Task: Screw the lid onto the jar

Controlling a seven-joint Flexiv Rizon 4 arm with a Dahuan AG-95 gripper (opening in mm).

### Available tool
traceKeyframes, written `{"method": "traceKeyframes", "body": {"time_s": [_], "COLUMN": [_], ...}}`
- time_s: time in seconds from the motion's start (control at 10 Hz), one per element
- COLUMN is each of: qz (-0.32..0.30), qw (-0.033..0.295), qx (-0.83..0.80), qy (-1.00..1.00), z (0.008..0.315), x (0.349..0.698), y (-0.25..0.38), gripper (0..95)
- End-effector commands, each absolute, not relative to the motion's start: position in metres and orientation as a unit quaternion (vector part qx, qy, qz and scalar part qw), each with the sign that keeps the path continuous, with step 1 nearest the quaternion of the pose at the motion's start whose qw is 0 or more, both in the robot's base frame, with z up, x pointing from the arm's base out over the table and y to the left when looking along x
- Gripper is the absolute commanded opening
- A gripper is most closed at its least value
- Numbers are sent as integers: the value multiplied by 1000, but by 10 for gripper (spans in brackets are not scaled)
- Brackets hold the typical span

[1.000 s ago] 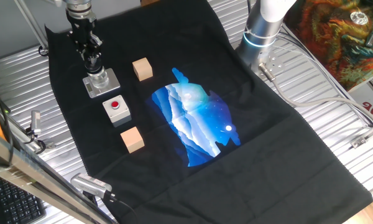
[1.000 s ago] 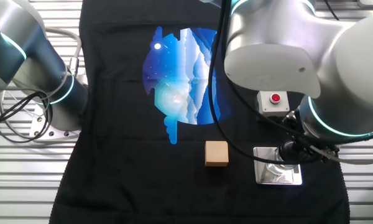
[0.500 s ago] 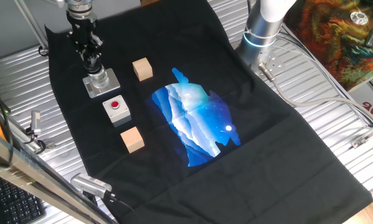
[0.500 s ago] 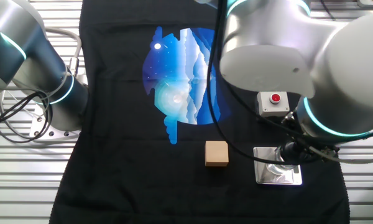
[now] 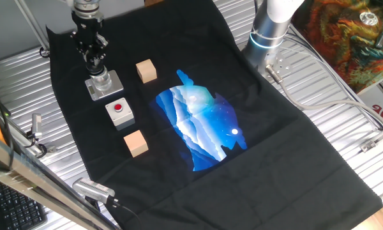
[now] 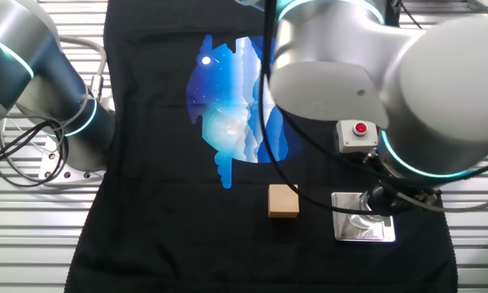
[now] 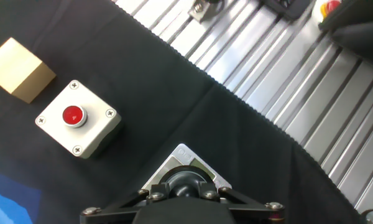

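end effector pinches the lid atop the jar; hand view shows the lid.

The arm has bulky pale grey rounded links, glowing cyan joint rings, black cables and a black wrist.
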State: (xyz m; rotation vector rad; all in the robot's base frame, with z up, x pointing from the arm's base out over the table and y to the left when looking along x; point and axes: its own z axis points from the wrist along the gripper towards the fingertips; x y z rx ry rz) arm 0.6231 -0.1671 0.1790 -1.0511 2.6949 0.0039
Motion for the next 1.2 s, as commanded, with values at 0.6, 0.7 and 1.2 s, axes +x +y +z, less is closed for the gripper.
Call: {"method": "traceKeyframes", "body": {"time_s": [0.6,0.7,1.2], "qz": [13,17,26], "qw": [120,118,110], "qx": [-362,-363,-370], "qy": [924,924,922], "z": [179,178,178], "x": [623,624,627], "y": [-166,-167,-166], "gripper": [0,0,0]}}
